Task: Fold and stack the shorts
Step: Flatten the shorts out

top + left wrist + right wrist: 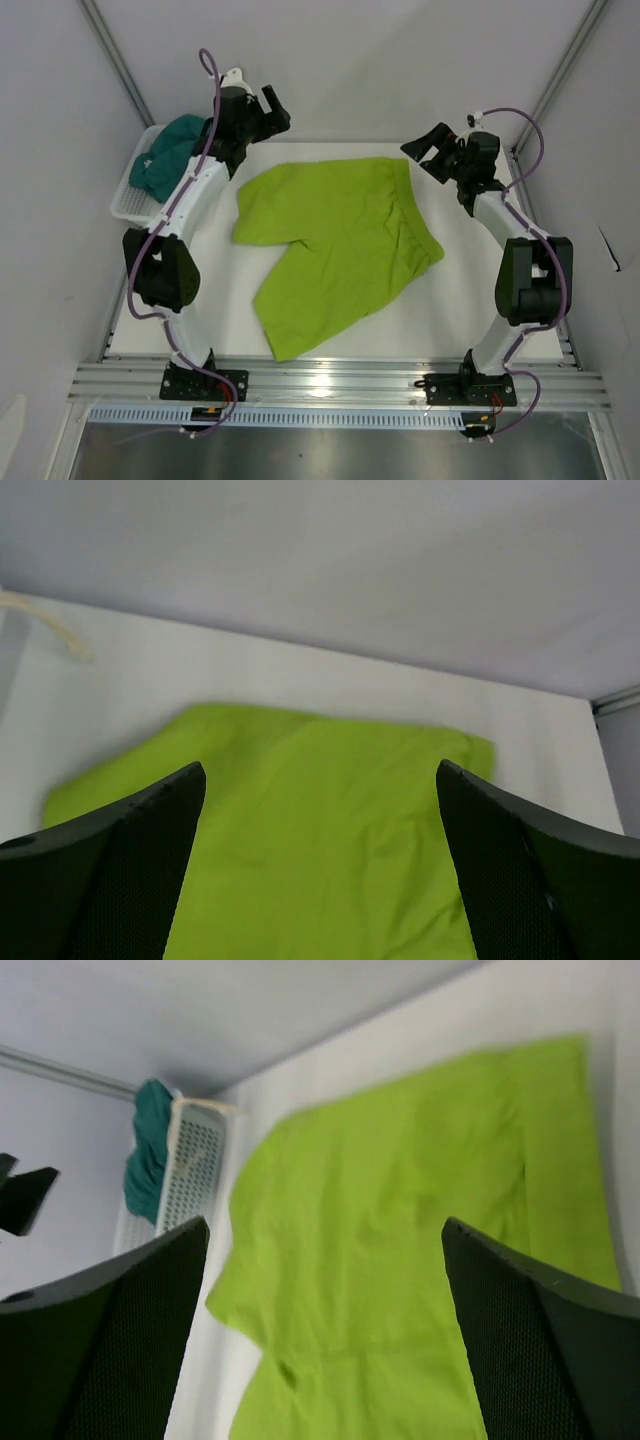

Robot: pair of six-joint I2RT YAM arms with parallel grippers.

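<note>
Two pairs of shorts in play and neither is folded yet, so by my read this is right at the start of the job. The lime green shorts (335,245) are laid out mostly flat on the table (480,320), sitting between the two grippers and a bit toward the arm bases from both. That makes sense, since you want them spread out before you start folding. The left gripper (272,108) hangs up off the cloth with its fingers spread wide and nothing between them. In its wrist view the green fabric fills the gap below and ahead of the fingertips, with one leg hem nearest to it. The right gripper (425,155) is the same deal: fingers wide apart, holding nothing, and raised just past the gathered waistband edge, which lies below it. I'd guess they're moving near opposite ends so each can drop down and pinch an edge for the first fold, but that's just my take. The dark teal shorts (168,150) are bunched up in the white basket (128,205), off to the outer side of the left gripper and well away from the right one. They look to be waiting their turn there so the table is free for the green pair.
</note>
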